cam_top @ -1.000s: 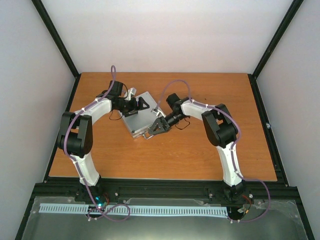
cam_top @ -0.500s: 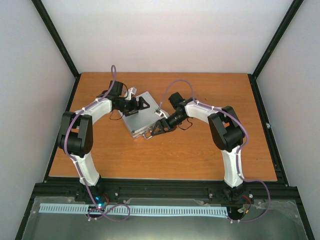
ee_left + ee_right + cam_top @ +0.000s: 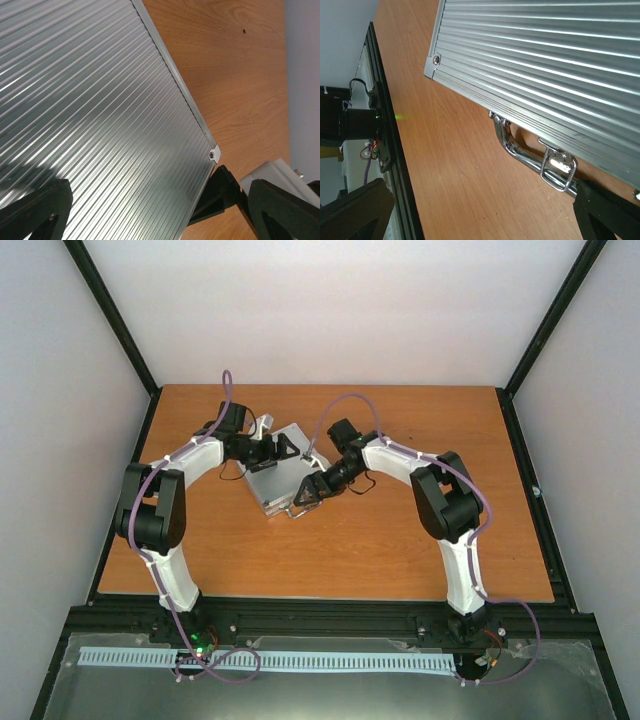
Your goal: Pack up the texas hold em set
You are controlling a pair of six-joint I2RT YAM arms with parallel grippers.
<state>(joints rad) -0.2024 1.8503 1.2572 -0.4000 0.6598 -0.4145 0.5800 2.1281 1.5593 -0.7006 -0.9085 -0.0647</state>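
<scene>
Case (image 3: 268,483): silver, ribbed lid shut, lying flat on the wooden table (image 3: 400,550), left of centre and towards the far side. It sits turned at an angle to the table edges. No cards, chips or dice are visible outside it.

Handle (image 3: 532,155): chrome bar on the case's near long side, lying low over the wood. In the top view it shows as a thin bright loop at the case's near edge (image 3: 290,510).

Left gripper (image 3: 281,448): hangs over the far part of the case. In its wrist view the ribbed lid (image 3: 100,110) fills most of the picture. The fingers stand wide apart. One finger (image 3: 35,212) is over the lid and the other (image 3: 285,212) is beyond the riveted corner, in front of the right gripper. Released, holding nothing.

Right gripper (image 3: 304,492): at the near right part of the case, beside the handle. Its wrist view shows the lid (image 3: 545,50) above and the handle below it. One finger (image 3: 605,215) is just beside the handle's end and the other (image 3: 355,212) is well apart, over the table. Jaws fully spread, nothing between them. Whether the nearer finger touches the handle cannot be told.
</scene>
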